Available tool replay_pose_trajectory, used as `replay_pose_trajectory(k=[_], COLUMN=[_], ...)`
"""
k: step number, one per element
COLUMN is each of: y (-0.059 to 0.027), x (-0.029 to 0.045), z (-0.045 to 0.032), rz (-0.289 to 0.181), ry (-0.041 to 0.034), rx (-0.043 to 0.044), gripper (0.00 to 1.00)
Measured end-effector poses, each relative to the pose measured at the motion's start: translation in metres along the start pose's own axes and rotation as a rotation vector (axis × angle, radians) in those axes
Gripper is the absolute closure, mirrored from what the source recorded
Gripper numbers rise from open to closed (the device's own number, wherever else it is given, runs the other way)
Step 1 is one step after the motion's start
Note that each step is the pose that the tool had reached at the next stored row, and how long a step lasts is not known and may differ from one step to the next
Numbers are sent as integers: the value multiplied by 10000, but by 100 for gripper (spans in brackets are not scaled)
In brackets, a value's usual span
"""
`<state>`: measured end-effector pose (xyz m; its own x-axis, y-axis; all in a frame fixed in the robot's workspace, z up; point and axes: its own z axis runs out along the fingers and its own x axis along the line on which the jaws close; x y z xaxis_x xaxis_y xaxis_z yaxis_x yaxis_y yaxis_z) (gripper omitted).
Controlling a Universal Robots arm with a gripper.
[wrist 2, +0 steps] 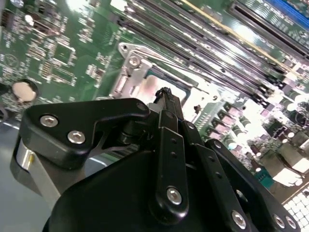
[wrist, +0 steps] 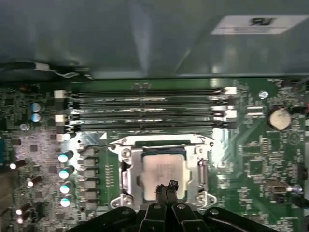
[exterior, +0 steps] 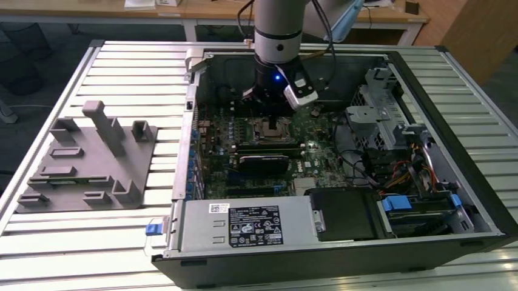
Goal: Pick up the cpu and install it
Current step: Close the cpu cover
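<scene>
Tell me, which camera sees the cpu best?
The first wrist view: it looks down on the cpu, nearly its whole silvery top. In the second wrist view the claw hides most of it. In the exterior view it looks small.

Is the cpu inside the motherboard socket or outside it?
Inside: in the first wrist view the cpu lies flat within the socket frame, beneath the gripper.

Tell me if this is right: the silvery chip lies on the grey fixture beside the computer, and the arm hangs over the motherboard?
No: the cpu lies in the socket frame on the motherboard, under the gripper, as the first wrist view shows. The arm part holds.
</scene>
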<state>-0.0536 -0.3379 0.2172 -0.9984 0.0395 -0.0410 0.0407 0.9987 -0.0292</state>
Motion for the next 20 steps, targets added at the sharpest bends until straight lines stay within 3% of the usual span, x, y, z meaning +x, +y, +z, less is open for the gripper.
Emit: replay_pose_trajectory(k=[14,20], y=[-1,51], x=[184,228], z=[97,108], rz=[2,1], ry=[2,1], rx=[2,1], gripper=[89,89])
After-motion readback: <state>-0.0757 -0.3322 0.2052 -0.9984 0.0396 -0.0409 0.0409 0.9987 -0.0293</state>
